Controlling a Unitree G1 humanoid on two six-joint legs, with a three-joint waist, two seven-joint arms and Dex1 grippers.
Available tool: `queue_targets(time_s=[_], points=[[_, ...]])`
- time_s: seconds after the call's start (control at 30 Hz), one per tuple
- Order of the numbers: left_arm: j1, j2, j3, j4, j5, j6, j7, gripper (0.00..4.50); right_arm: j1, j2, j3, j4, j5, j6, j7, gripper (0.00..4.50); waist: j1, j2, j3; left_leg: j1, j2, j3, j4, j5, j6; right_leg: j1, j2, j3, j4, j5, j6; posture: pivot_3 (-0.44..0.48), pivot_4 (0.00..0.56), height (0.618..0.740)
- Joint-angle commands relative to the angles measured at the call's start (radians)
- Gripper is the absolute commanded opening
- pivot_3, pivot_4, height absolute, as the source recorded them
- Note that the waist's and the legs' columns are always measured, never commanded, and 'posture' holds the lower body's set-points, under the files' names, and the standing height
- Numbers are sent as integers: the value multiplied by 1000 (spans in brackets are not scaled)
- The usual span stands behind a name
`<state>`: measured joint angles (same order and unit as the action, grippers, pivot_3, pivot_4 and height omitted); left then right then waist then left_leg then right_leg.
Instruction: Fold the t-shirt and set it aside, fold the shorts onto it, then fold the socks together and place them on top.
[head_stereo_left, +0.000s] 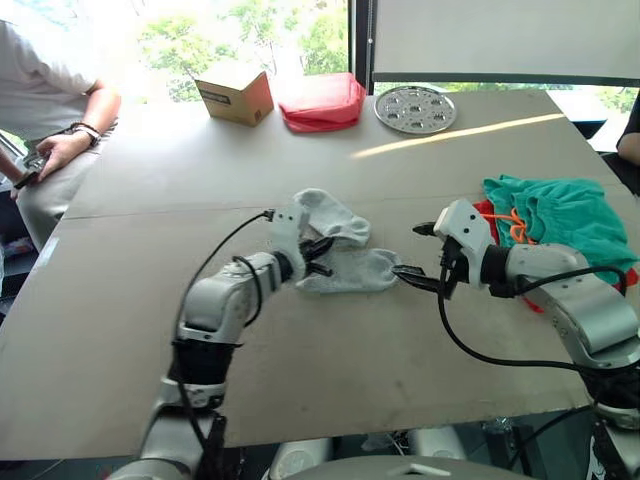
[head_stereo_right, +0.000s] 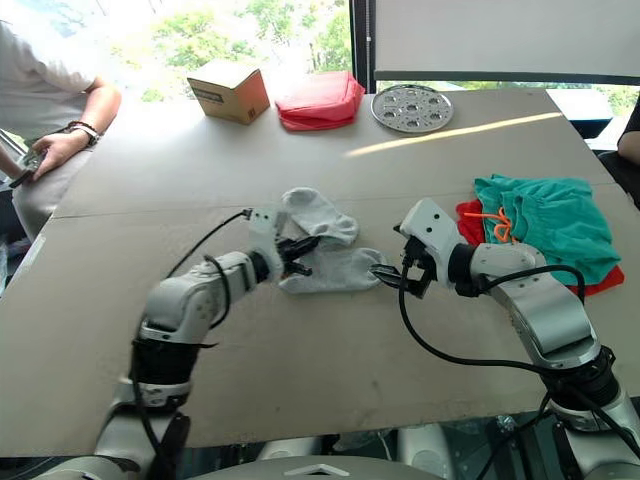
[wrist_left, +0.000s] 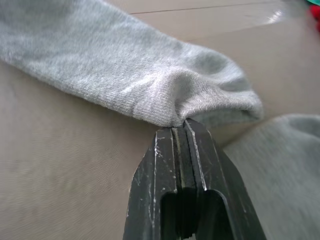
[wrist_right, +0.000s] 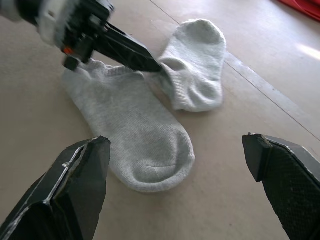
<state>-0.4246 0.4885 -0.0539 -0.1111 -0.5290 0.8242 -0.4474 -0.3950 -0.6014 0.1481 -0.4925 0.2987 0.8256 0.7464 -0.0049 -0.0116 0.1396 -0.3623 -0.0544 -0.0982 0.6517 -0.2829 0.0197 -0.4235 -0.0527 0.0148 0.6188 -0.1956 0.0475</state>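
Tabletop (head_stereo_left: 150, 300): flat, matte, beige-grey board surface with a seam line running across its middle.

Socks (head_stereo_left: 345, 250): two light grey ankle socks of soft ribbed knit, lying near the middle of the tabletop. One lies flat with its rounded toe toward the right pincer; the other lies angled beyond it, farther from the robot, their cuff ends meeting.

Left pincer (wrist_left: 181, 131): black scuffed fingers clenched on a pinch of the far sock's knit, which bunches into a small peak at the tips.

Right pincer (wrist_right: 182, 175): two black fingers spread wide, released, grasping nothing, just beside the toe of the flat sock.

Shorts (head_stereo_left: 565, 215): teal-green, slightly fuzzy fabric, loosely folded at the right side of the tabletop, with an orange drawstring (head_stereo_left: 516, 226) curling at the edge nearest the middle of the tabletop.

T-shirt (head_stereo_right: 470, 215): bright red fabric under the shorts, showing as a strip at their near and inner edges.

Cloth bundle (head_stereo_left: 322, 100): pinkish-red, folded, cushion-shaped, at the far edge of the tabletop.

Cardboard box (head_stereo_left: 235, 92): small, brown, with a dark label on one face, just to the left of the bundle.

Metal disc (head_stereo_left: 415, 108): round, silvery, perforated with circular hollows, to the right of the bundle.

Person (head_stereo_left: 45, 90): seated at the far left corner in a light shirt, with a band on one wrist.
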Motion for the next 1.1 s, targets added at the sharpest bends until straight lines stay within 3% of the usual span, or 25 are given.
queue_targets(time_s=[0.03, 0.17, 0.37, 0.43, 0.67, 0.77, 0.83, 0.9, 1.1], points=[[-6, 209, -72, -73, 62, -262, -420, 82, -11, 5, -12, -18, 10, -16, -15, 4500, -5, 0, 0, 0, 0, 0, 0, 0, 0, 0, 0, 0, 0, 0, 0, 0, 150, 740], [-127, 293, -77, 49, 57, -475, -751, 82, -11, -3, -20, 10, 7, -34, -17, 4500, 6, 1, 2, -1, -1, 2, -1, 0, 0, 1, 0, -1, -2, -2, -3, 0, 150, 740], [-307, 300, -97, 174, 46, -580, -1072, 82, 7, -17, -52, 3, 20, -21, -26, 4500, 11, 0, 3, -1, -1, 2, 1, 0, 1, 2, 1, -1, -4, 0, 0, 0, 150, 740], [-358, 339, -149, 196, 23, -643, -1147, 82, 25, -29, -65, -9, 24, -11, -31, 4500, 9, 0, 4, -2, -1, 1, 1, 0, 1, 2, 3, -2, -4, 0, 0, 0, 150, 740], [-425, 440, -315, 311, 19, -803, -1167, 82, 64, -49, -68, -68, 63, 51, -45, 4500, -12, 0, 4, -1, 1, 1, 1, -3, 6, 2, 3, -1, -3, 0, 0, 0, 150, 740], [-397, 450, -407, 500, 175, -1044, -1167, 82, 60, -45, -57, -71, 71, 78, -57, 4500, -16, 0, 4, 2, 1, 3, 0, -3, 7, 2, 4, 2, -1, 0, 1, 0, 150, 740], [-397, 419, -399, 638, 270, -1155, -1167, 82, 55, -38, -47, -76, 83, 97, -62, 4500, -14, -1, 5, 2, 1, 4, 1, -3, 7, 2, 5, 2, -1, 0, 1, 0, 150, 740], [-382, 428, -397, 711, 276, -1201, -1167, 82, 49, -33, -21, -92, 116, 127, -40, 4500, -12, -3, 6, 0, 1, 3, 1, -3, 7, 1, 5, 1, -1, 0, 1, 0, 150, 740], [-295, 496, -309, 684, 286, -1149, -1139, 82, -5, -13, 68, -28, 98, 77, -16, 4500, -12, -5, 8, -1, 2, 3, 2, -4, 8, 1, 5, 0, -2, 0, 1, 0, 150, 740]])
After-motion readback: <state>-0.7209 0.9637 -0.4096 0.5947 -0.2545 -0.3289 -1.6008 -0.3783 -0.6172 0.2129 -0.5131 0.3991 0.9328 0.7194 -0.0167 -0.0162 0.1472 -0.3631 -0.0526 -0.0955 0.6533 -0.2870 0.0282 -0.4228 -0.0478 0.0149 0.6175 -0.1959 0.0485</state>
